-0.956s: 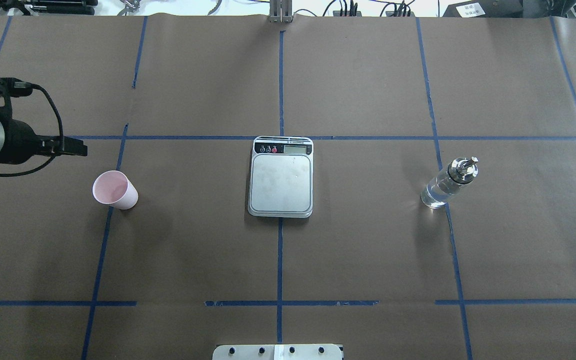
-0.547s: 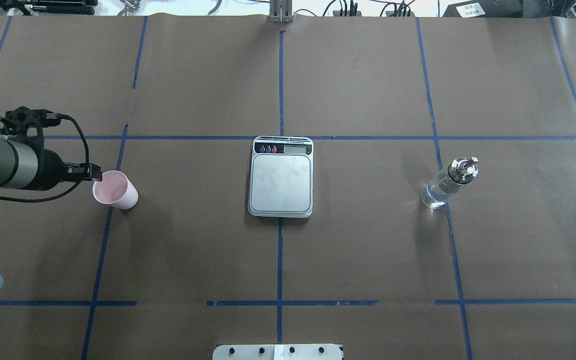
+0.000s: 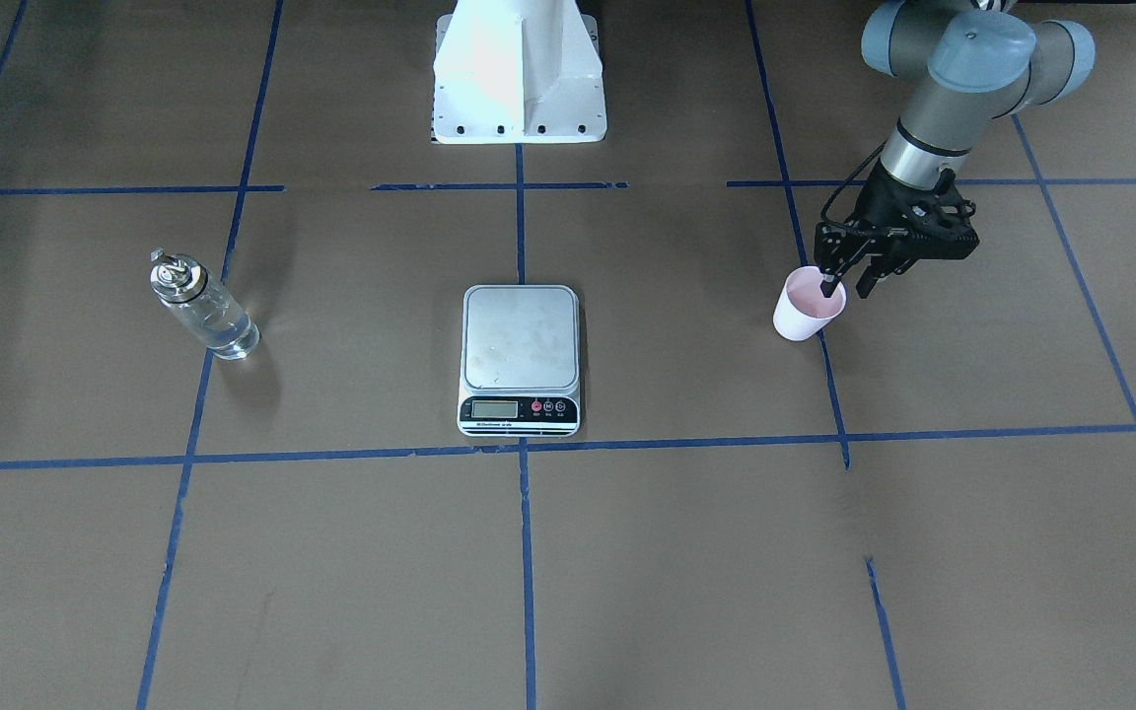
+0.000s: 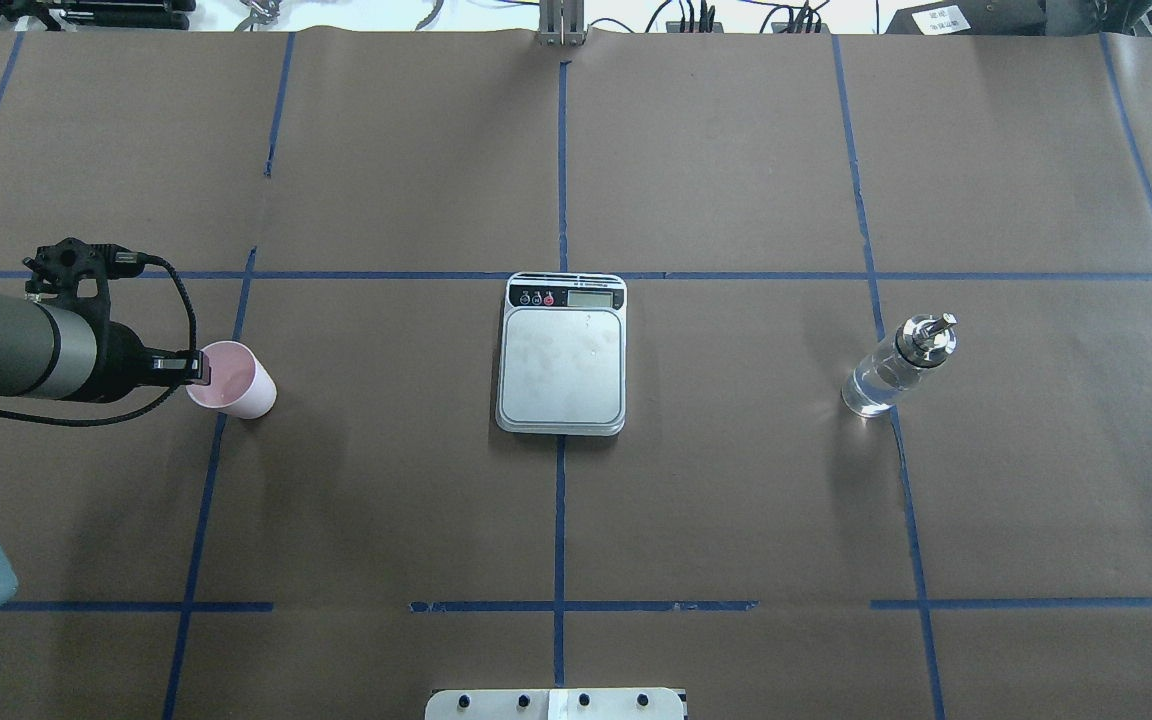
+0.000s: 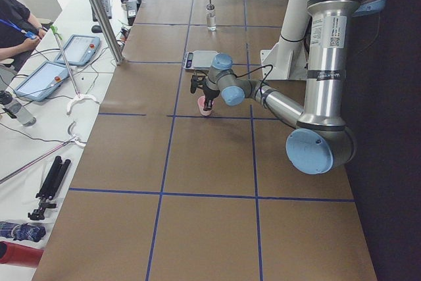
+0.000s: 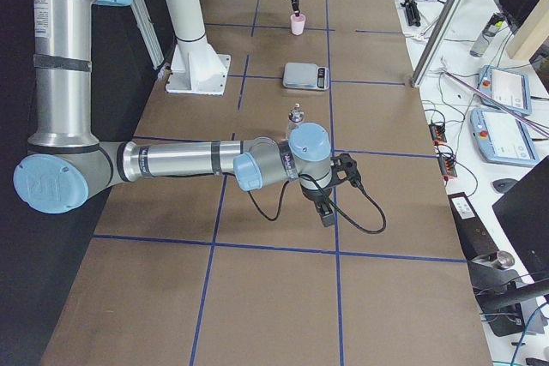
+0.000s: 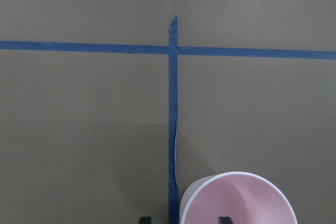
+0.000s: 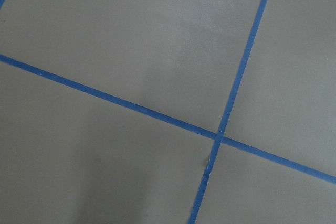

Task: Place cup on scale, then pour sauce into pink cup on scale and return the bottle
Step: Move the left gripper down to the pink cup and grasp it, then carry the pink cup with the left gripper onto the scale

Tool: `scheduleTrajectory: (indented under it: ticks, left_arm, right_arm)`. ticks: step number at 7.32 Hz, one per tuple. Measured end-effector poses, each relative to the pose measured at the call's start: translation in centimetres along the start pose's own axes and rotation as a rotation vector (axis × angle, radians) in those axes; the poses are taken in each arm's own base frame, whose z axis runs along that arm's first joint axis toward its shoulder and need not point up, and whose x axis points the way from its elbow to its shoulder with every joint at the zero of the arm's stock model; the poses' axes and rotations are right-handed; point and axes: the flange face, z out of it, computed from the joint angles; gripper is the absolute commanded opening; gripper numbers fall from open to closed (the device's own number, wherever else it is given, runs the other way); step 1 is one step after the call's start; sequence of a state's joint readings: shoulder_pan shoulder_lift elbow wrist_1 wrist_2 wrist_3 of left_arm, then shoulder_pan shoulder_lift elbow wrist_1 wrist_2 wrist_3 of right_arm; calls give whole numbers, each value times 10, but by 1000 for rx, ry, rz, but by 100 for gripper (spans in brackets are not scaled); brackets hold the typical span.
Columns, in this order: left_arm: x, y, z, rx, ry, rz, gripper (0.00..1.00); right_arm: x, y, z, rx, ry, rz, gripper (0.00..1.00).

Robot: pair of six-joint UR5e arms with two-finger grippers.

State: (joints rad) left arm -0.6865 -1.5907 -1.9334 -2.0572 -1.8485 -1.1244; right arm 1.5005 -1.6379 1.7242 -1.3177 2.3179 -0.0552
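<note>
The pale pink cup (image 4: 236, 380) (image 3: 807, 308) stands upright on the brown table, left of the scale (image 4: 562, 365) in the overhead view. My left gripper (image 4: 198, 367) (image 3: 846, 288) is open and straddles the cup's rim: one finger sits inside the cup, the other outside. The left wrist view shows the cup (image 7: 236, 200) at the bottom edge. Far right stands the glass bottle (image 4: 891, 370) (image 3: 203, 311) holding clear sauce. My right gripper (image 6: 328, 209) shows only in the exterior right view, low over the table near that end; I cannot tell its state.
Blue tape lines divide the brown table cover into squares. The robot's white base (image 3: 519, 69) stands at the table's robot-side edge. A person (image 5: 16, 18) sits at a side bench with tablets beyond the far edge.
My left arm has swung toward the cup and come down, so its fingers now straddle the cup's rim. Cup, scale and bottle have not moved.
</note>
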Motion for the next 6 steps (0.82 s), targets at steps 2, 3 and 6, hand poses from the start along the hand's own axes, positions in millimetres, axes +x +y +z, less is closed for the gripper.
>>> scheduleTrajectory:
  ticks: [2, 3, 6]
  left_arm:
    - [1, 1, 1, -4, -3, 2, 0]
    - [3, 1, -1, -8, -11, 3, 0]
    - [50, -10, -43, -36, -50, 51, 0]
  right_arm:
    - [0, 0, 0, 0, 0, 1, 100]
    - [0, 0, 0, 0, 0, 1, 100]
    - [0, 1, 0, -1, -1, 1, 100]
